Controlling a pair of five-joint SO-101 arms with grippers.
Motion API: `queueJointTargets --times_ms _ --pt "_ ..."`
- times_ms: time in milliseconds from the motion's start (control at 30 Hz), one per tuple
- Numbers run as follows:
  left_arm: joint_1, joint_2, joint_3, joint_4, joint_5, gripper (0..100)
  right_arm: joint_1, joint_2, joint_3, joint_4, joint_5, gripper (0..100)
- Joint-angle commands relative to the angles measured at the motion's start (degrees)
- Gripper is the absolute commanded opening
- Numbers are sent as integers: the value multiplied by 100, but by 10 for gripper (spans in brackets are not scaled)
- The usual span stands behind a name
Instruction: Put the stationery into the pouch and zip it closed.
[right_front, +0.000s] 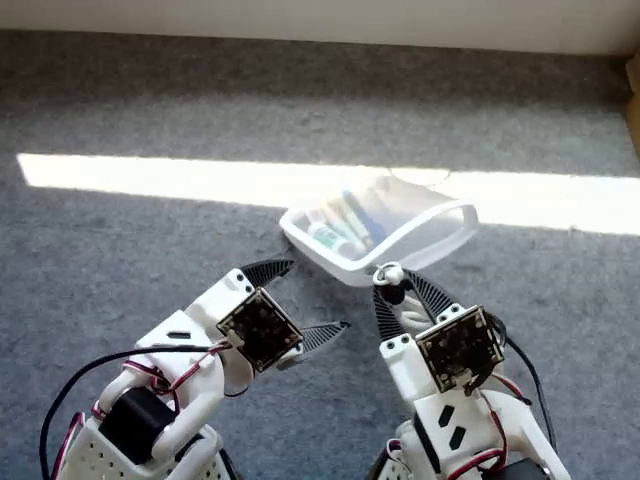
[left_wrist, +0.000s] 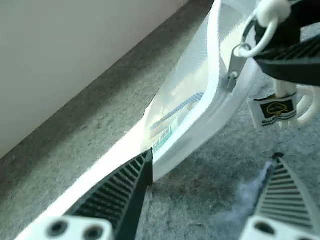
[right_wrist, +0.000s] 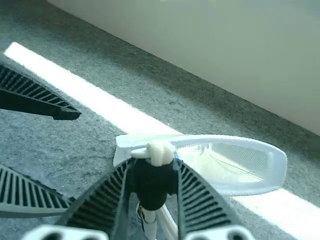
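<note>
A clear pouch (right_front: 400, 225) with a white zip rim lies on the carpet, and several pens (right_front: 345, 225) show through its side. In the left wrist view the pens (left_wrist: 172, 120) show through the pouch (left_wrist: 200, 100), and its metal slider (left_wrist: 235, 62) sits near the end. My right gripper (right_front: 393, 285) is at the pouch's near end, shut on the zipper pull (right_wrist: 160, 150), a black tab with a white bead. In the right wrist view the pouch's rim (right_wrist: 270, 160) gapes as an open loop. My left gripper (right_front: 305, 300) stands open beside the pouch's left corner, holding nothing.
Grey carpet (right_front: 150, 260) covers the floor, crossed by a bright sunlit strip (right_front: 150, 175). A white wall (right_front: 300, 15) runs along the far side. A brownish object (right_front: 633, 100) shows at the right edge. Black and red cables (right_front: 90, 370) trail behind the left arm.
</note>
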Motion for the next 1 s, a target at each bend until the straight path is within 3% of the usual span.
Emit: queueJointTargets --times_ms 0,200,400,667,967 --pt "189 -4 -22 -404 -26 333 -13 -75 -400 66 -18 5" --pt "251 -4 92 -668 -26 333 -22 -75 -787 576 -9 5" --pt "901 -48 347 -765 -35 333 -31 -75 -1068 910 141 5" --pt "945 -48 778 -1530 -35 292 -1147 -57 -1349 1349 149 5" --pt "945 -57 840 -1644 -9 287 -1200 -57 -1481 1473 149 5"
